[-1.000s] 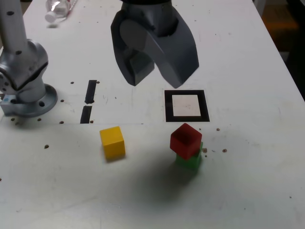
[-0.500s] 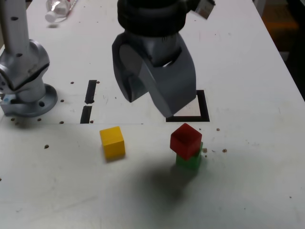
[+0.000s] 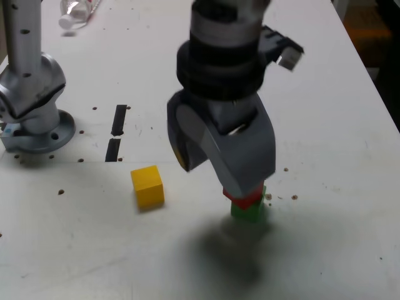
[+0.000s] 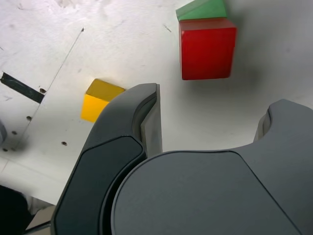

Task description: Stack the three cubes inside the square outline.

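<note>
The red cube (image 4: 206, 47) sits skewed on top of the green cube (image 4: 200, 9). In the exterior view only a sliver of the red cube (image 3: 247, 199) and part of the green cube (image 3: 249, 212) show below my gripper (image 3: 212, 175). The gripper hangs low just in front of and above this stack, open, with nothing between its fingers (image 4: 146, 115). The yellow cube (image 3: 147, 185) lies alone on the table toward the exterior view's left and also shows as the yellow cube (image 4: 98, 100) in the wrist view. The square outline is hidden behind the gripper.
Two short black strips (image 3: 117, 120) lie on the white table (image 3: 325, 237) behind the yellow cube. The arm's base (image 3: 34, 100) stands at the exterior view's left. A plastic bottle (image 3: 75, 11) lies at the far edge. Small dark holes dot the tabletop.
The gripper has come down and toward the exterior camera, from over the square outline to just over the red-on-green stack, now covering the outline. The cubes have not moved.
</note>
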